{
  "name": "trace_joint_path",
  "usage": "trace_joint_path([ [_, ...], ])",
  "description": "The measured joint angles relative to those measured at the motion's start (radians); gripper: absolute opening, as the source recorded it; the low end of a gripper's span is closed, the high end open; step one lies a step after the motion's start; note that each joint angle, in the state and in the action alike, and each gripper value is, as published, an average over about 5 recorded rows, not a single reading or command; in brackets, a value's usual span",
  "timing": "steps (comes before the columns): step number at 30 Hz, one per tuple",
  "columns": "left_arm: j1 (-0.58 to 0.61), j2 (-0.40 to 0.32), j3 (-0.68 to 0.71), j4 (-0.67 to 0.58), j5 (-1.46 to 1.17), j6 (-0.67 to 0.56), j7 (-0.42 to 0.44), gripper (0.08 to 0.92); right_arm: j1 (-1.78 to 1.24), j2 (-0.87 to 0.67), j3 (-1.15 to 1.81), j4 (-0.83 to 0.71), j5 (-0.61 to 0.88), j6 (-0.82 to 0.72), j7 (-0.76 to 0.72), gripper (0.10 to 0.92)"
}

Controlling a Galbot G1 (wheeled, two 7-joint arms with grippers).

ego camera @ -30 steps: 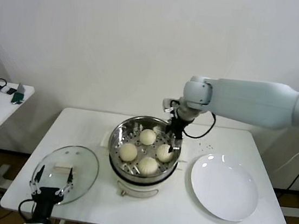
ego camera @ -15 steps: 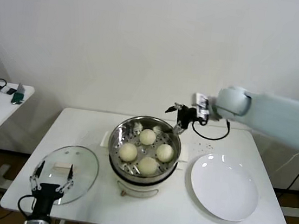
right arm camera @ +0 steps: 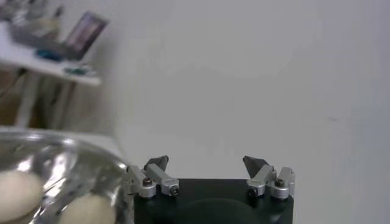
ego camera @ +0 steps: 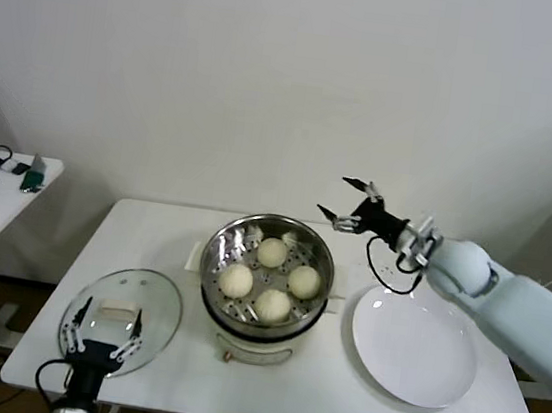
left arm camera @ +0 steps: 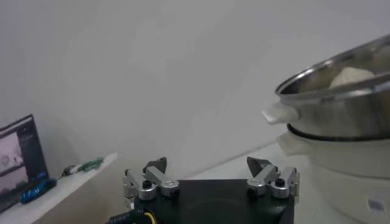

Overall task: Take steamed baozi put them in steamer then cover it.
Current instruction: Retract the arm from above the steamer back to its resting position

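Above the steamer's (ego camera: 265,278) far-right rim, right gripper (ego camera: 353,204) hangs spread, holding nothing.

Even bright light, soft shadows; wrist views blurry, steamer (ego camera: 267,266) glare.

We find no readable text, labels, brands, numbers or signs on anything in these views.

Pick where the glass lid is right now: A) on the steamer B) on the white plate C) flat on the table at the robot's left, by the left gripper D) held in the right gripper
C: the cover lies flat on the table, the left gripper open at its near edge; the steamer is uncovered with four baozi.
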Motion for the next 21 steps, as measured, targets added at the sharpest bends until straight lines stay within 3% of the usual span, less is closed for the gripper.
trace_joint_path([
  [11, 0.009, 0.01, -0.008, -0.025, 0.406, 0.093, 0.004, 0.823, -0.565, 0.104, 0.591, 0.042, -0.024, 0.019, 0.109, 0.823],
  [21, -0.046, 0.049, -0.012, 0.052, 0.851, 0.129, 0.029, 0.823, -0.884, 0.216, 0.925, 0.064, -0.083, -0.023, 0.123, 0.823],
])
